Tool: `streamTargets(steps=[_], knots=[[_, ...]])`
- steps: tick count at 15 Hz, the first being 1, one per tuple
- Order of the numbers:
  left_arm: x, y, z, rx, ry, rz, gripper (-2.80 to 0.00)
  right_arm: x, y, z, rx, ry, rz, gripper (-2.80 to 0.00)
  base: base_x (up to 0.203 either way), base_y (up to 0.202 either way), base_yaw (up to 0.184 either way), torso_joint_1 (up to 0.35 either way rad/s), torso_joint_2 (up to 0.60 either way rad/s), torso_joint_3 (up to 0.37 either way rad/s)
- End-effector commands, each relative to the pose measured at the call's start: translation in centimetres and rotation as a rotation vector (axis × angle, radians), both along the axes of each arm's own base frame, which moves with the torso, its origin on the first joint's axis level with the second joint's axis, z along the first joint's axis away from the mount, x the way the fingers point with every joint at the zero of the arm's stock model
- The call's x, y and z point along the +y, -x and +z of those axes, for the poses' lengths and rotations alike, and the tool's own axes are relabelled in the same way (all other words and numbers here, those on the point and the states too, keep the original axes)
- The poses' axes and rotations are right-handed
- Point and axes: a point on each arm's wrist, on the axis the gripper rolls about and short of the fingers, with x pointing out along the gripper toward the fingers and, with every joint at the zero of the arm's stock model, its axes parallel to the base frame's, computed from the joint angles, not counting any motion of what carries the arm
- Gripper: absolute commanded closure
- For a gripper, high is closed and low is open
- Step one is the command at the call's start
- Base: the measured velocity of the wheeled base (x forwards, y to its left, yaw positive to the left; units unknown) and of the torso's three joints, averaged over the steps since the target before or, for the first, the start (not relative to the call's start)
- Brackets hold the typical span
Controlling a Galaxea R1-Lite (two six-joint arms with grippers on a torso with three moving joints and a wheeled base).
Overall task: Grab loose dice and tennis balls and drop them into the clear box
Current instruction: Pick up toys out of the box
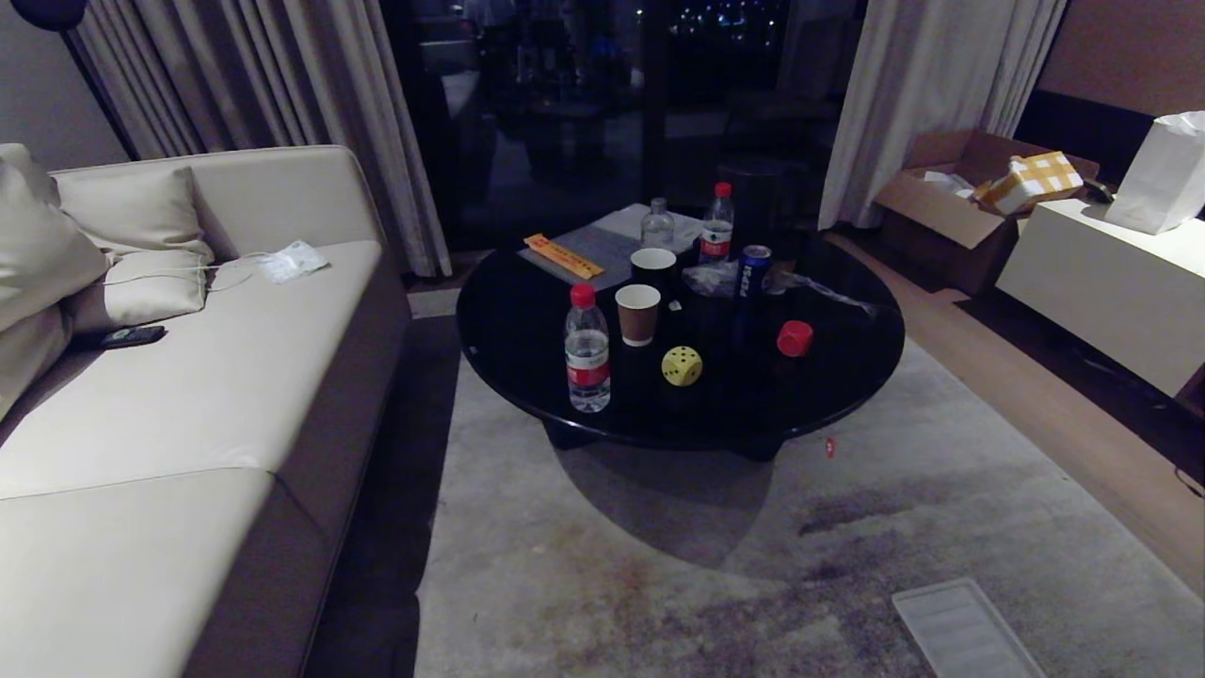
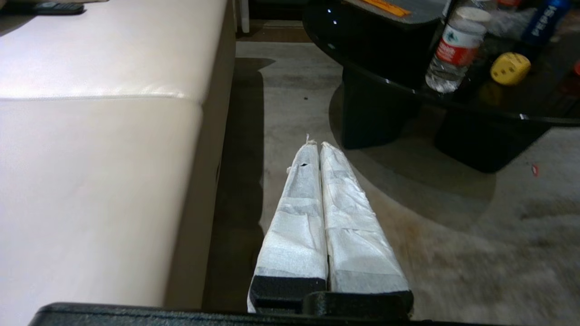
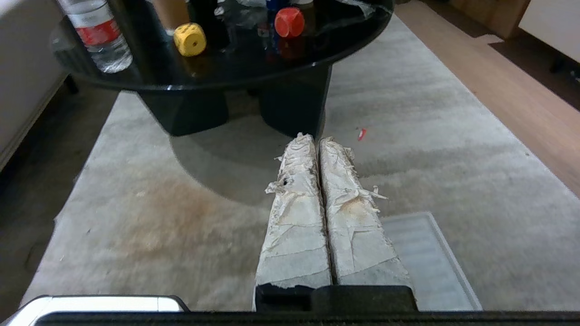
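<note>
Two dice, the yellow die [image 1: 682, 365] and the red die [image 1: 795, 338], sat on the round black table [image 1: 847, 377]; the clear box was on the rug, and no tennis balls showed. The left gripper [image 2: 316, 145] and right gripper [image 3: 312, 138] hung low, fingers pressed together, empty. Nothing was picked yet; next, probably approaching the table.

Yellow die [image 1: 682, 365], red die [image 1: 795, 338], black table [image 1: 847, 377]
</note>
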Motion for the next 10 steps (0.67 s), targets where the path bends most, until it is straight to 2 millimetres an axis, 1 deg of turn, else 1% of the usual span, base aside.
streamTargets(steps=[1, 10], knots=[[0.00, -0.02, -0.04, 0.003, 0.001, 0.001, 0.00, 0.00, -0.09, -0.27, 0.010, 0.000, 0.000, 0.00, 0.183, 0.000, 0.001, 0.004, 0.01, 0.004], [0.00, -0.02, -0.04, 0.003, 0.001, 0.001, 0.00, 0.00, -0.08, -0.24, 0.009, -0.001, 0.001, 0.00, 0.182, 0.000, 0.000, 0.004, 0.00, 0.002]])
